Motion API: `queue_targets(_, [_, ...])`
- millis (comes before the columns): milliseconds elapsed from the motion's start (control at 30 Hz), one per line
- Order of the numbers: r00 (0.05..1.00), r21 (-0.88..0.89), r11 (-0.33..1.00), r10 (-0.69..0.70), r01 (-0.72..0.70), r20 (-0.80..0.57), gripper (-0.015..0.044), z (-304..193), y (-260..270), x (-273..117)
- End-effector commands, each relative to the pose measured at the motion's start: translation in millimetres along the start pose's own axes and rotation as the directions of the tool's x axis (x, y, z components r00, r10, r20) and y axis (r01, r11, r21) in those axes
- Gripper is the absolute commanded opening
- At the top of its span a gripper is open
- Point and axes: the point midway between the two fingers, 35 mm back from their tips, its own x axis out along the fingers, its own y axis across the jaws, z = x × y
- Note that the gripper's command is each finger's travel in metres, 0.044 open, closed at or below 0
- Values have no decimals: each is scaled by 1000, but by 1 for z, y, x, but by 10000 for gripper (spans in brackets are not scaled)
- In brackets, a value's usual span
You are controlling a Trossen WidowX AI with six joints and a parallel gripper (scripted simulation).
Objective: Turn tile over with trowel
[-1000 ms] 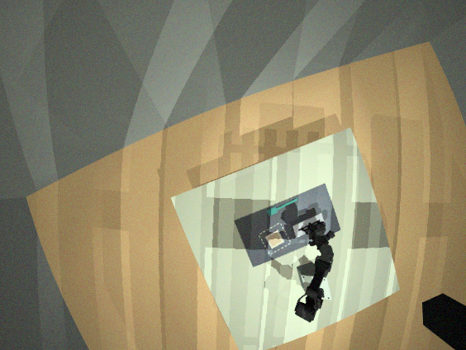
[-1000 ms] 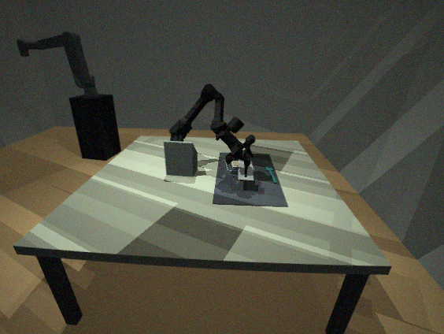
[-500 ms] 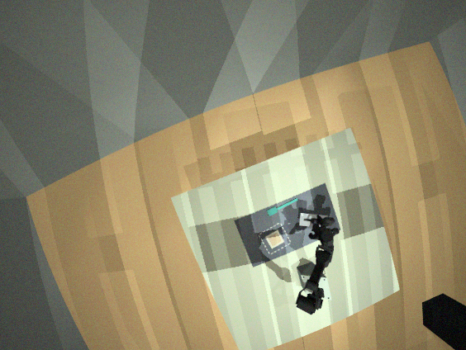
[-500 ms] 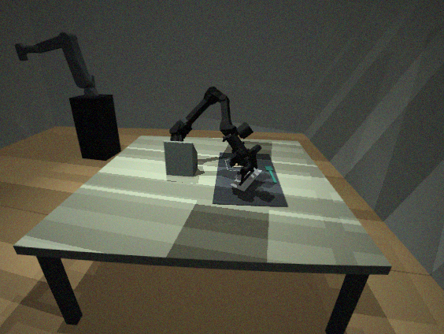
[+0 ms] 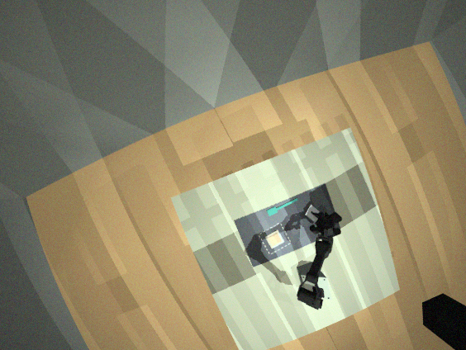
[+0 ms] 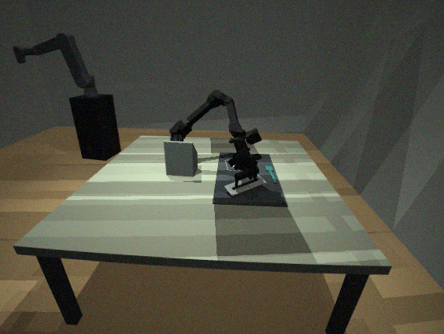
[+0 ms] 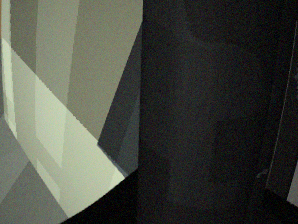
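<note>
My gripper (image 5: 318, 218) (image 6: 246, 182) is shut on the trowel, a pale flat plate (image 5: 311, 212) (image 6: 234, 191) with a dark handle, over the right part of the dark mat (image 5: 248, 224) (image 6: 271, 199) in the top view. Whether the plate touches the mat is not clear. The tile (image 5: 274, 239), a small beige square with a pale edge, lies inside the dashed outline (image 6: 227, 165), left of the trowel. Its marked side cannot be made out. In the exterior view the gripper and arm hide the tile. The wrist view is mostly dark.
A teal tool (image 5: 282, 206) (image 6: 271, 173) lies on the mat near its far edge in the top view. A grey block (image 6: 179, 159) stands by the arm's base. A second arm (image 6: 72, 59) stands on a black pedestal (image 5: 446, 319) (image 6: 95, 128) beyond the table.
</note>
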Motion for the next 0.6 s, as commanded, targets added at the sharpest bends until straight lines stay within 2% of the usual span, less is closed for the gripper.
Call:
queue_targets(0, [997,84,996,23,-30,80,0,6,8,4])
queue_targets(267, [964,235,966,43,-107,264,0,24,16,11])
queue_targets(567, [885,345,906,64,-245,461,0,42,24,11])
